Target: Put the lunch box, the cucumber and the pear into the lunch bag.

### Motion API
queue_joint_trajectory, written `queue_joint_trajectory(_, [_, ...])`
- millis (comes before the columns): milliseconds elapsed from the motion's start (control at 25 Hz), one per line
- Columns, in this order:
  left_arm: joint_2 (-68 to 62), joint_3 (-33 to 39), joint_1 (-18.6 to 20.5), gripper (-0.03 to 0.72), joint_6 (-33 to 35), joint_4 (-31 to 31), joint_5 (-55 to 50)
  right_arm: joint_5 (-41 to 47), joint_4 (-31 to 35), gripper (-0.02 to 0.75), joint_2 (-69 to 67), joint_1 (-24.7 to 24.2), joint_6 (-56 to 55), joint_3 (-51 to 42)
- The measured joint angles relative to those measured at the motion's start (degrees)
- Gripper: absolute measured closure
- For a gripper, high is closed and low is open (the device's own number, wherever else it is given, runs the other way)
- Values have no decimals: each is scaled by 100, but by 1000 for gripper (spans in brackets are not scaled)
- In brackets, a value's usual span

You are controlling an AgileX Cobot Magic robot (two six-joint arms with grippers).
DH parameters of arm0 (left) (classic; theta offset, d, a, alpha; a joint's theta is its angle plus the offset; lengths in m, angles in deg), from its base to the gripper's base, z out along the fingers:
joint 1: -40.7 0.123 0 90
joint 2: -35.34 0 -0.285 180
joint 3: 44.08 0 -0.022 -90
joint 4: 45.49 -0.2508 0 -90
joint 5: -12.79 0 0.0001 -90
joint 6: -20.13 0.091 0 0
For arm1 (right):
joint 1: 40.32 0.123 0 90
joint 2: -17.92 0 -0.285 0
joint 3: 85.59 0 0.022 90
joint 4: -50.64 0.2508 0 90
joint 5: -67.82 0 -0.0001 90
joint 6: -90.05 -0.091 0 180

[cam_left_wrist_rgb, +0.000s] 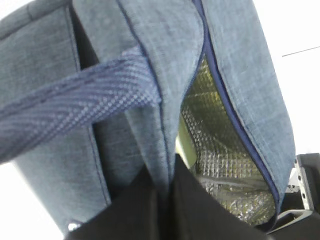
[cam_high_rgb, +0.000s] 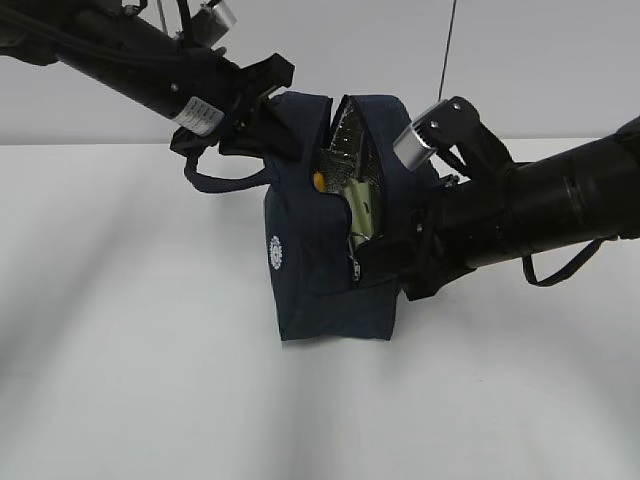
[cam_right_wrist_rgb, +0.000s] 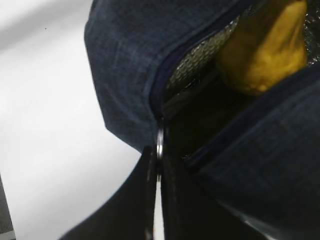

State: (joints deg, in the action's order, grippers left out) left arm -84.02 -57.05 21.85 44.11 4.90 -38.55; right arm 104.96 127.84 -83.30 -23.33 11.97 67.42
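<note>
The exterior camera looks slightly down across the tabletop [cam_high_rgb: 150, 380]; both wrist cameras press close against the lunch bag [cam_high_rgb: 330, 280], sharing its foil-lined opening.

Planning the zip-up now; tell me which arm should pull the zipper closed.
Right, probably. The right gripper is pinched on the metal ring pull at the lunch bag's opening, while the left gripper clamps the bag's fabric edge, steadying it.

White table [cam_high_rgb: 130, 380] — lunch bag [cam_high_rgb: 330, 290] upright.

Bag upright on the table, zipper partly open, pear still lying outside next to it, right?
Not quite. The pear is inside the bag, not beside it: the right wrist view shows it through the zipper opening against the foil lining. The rest holds: bag upright on the table, zipper partly open.
</note>
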Motion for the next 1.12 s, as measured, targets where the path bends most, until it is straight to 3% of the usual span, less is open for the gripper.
queue_joint_trajectory(120, [102, 25, 0, 663, 128, 5, 20, 36, -71, 754, 0, 0, -99, 41])
queue_joint_trajectory(200, [173, 25, 0, 587, 183, 5, 20, 73, -85, 754, 6, 0, -136, 49])
queue_joint_trajectory(360, [294, 25, 0, 255, 221, -67, -152, 111, -125, 754, 6, 0, -147, 49])
queue_joint_trajectory(520, [299, 25, 0, 69, 228, -222, -482, 124, -125, 754, 6, 0, -160, 49])
queue_joint_trajectory(1120, [916, 25, 170, 53, 259, -843, -896, 462, -174, 754, 6, 0, -509, 598])
